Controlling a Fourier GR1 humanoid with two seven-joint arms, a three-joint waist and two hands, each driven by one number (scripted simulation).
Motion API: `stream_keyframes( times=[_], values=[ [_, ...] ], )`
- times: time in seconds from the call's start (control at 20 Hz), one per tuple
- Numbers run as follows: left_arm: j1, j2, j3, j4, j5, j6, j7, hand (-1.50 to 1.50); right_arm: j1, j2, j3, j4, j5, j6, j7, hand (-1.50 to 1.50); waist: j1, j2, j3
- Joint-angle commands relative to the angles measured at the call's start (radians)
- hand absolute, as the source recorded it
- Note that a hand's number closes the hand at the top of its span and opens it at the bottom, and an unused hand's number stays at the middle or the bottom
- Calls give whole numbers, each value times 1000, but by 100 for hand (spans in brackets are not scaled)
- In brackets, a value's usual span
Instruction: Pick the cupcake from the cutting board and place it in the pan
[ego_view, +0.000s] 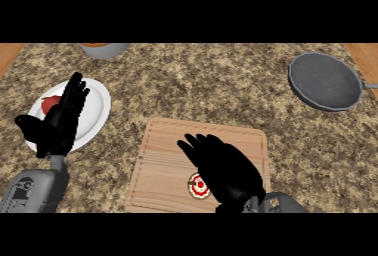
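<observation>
Hovering over a wooden cutting board (166, 150), the robot's right hand (225, 170) has its fingers (193, 145) straight and slightly spread, holding nothing. The cupcake (198, 185) sits on the board's near part, just beside the palm and partly hidden by it. A grey pan (325, 81) lies well apart at the far right of the speckled surface (207, 85). The left hand (55, 125), fingers straight, rests over a white plate (96, 112) bearing something red (49, 104).
</observation>
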Motion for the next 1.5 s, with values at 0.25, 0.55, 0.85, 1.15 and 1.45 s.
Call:
stream_keyframes(
  times=[0.25, 0.55, 0.85, 1.15, 1.45],
  values=[
    [36, 7, 61, -28, 21, -60, 14, 0, 20, 57, 9, 153, 124, 20, -60, -150, 2, 0, 0],
    [45, -39, 38, -64, -34, -36, 20, 0, 27, 126, 18, 194, 197, 37, -70, -150, 1, 0, 0],
    [8, -64, 31, -93, -58, -14, 97, 0, 22, 131, -14, 289, 242, 33, -145, -150, 2, 0, 0],
    [36, -46, 72, -89, -75, -53, 52, 0, 58, 132, -27, 292, 262, 74, -169, -150, 1, 0, 0],
    [-79, -72, 73, 61, -77, -58, 16, 0, -13, 132, 29, 384, 283, 16, -337, 150, 0, 2, 0]
  ],
)
